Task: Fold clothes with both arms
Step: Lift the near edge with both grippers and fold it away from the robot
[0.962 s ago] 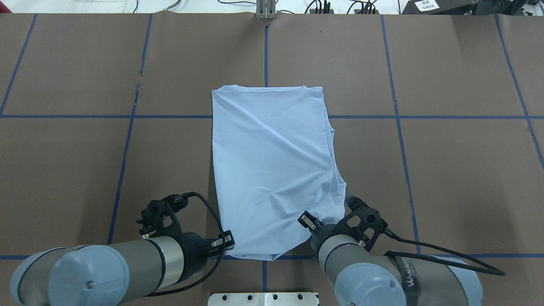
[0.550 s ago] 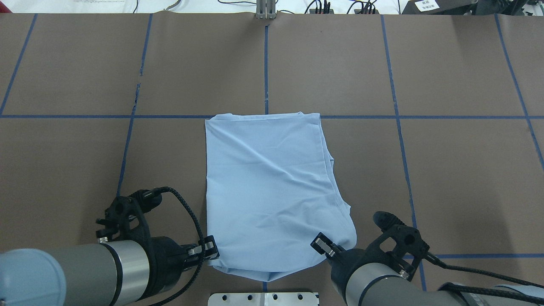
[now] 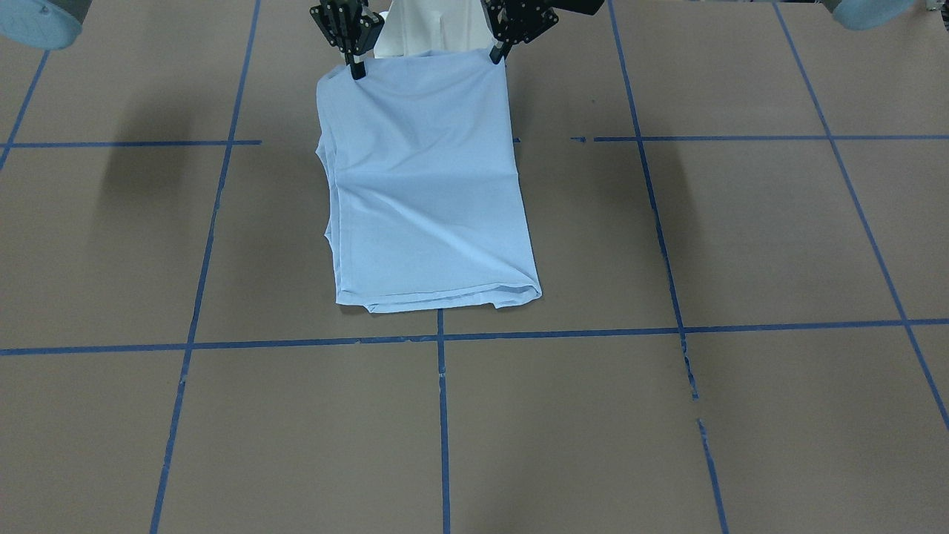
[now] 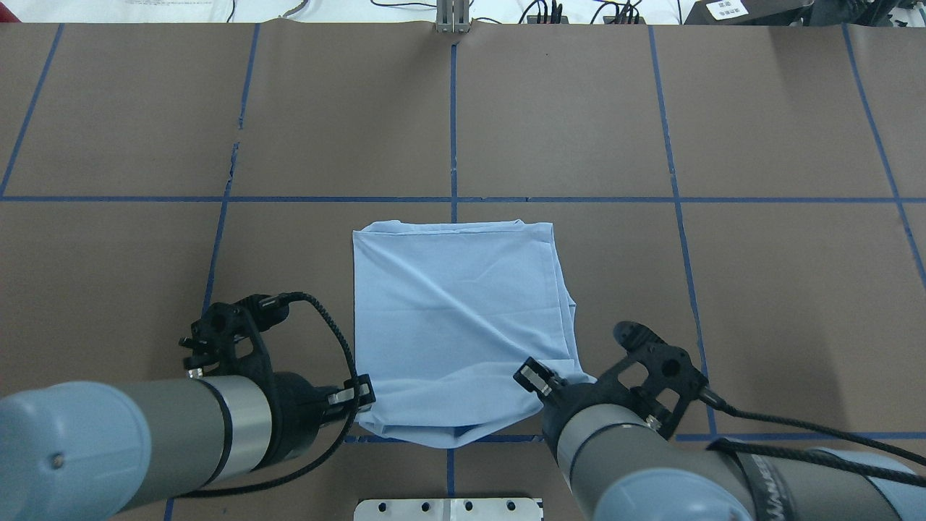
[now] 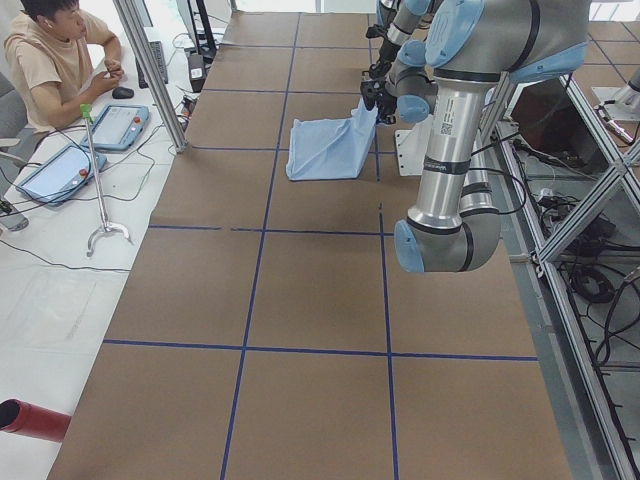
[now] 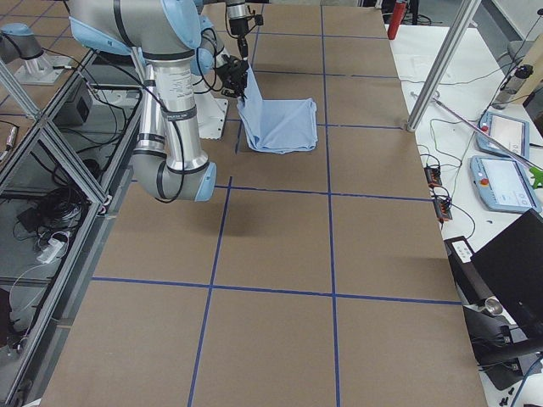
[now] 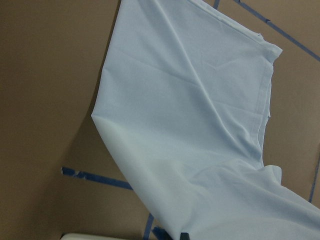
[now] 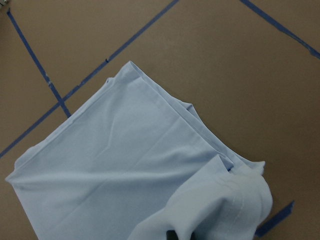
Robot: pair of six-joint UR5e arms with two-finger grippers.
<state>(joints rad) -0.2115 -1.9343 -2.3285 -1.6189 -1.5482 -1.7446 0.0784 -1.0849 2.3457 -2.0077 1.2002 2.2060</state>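
At robot's edge | left pincer [image 4: 364,395], right pincer [image 4: 532,377] grip T-shirt [image 4: 456,311] | raised, per side-view

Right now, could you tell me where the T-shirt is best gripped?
Probably the two corners nearest the robot, approached from the robot's side: the T-shirt is a folded rectangle, far edge lying flat, and the left gripper and right gripper pinch those lifted corners.

T-shirt [image 6: 284,125] robot-side edge raised, far edge on table [image 6: 356,254].
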